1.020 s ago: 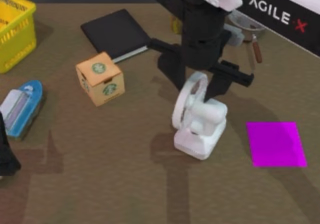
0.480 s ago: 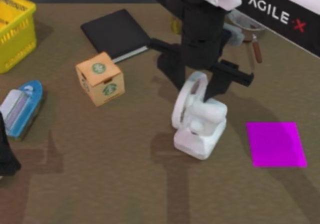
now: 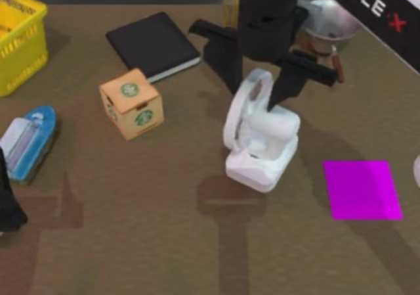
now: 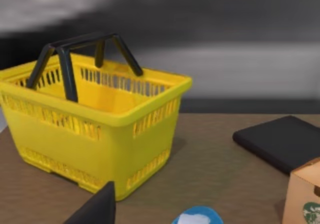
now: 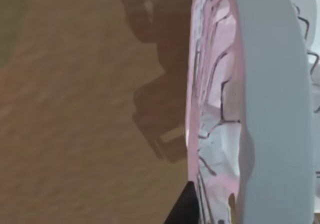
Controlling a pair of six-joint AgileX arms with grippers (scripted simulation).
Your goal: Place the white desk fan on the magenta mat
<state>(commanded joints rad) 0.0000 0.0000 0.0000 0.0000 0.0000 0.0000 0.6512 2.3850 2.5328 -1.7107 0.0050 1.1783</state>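
The white desk fan [image 3: 260, 156] hangs above the table's middle, with its shadow on the wood below it. My right gripper [image 3: 257, 85] is shut on the top of the fan's ring grille, one black finger on each side. In the right wrist view the ring [image 5: 260, 109] fills the frame beside a dark fingertip [image 5: 186, 209]. The magenta mat [image 3: 362, 189] lies flat to the right of the fan, apart from it and bare. My left gripper [image 3: 6, 206] is parked at the left edge, open, with one finger [image 4: 95, 209] showing in the left wrist view.
A yellow basket [image 3: 20, 42] stands at the back left, with a blue-and-white object [image 3: 27, 142] in front of it. A cardboard box [image 3: 130, 102] and a black notebook [image 3: 152, 43] lie left of the fan. A metal bowl [image 3: 328, 22] sits at the back right.
My right gripper has risen with the fan held in it. The fan now looks larger and sits farther back in the top view. The left arm has not moved.
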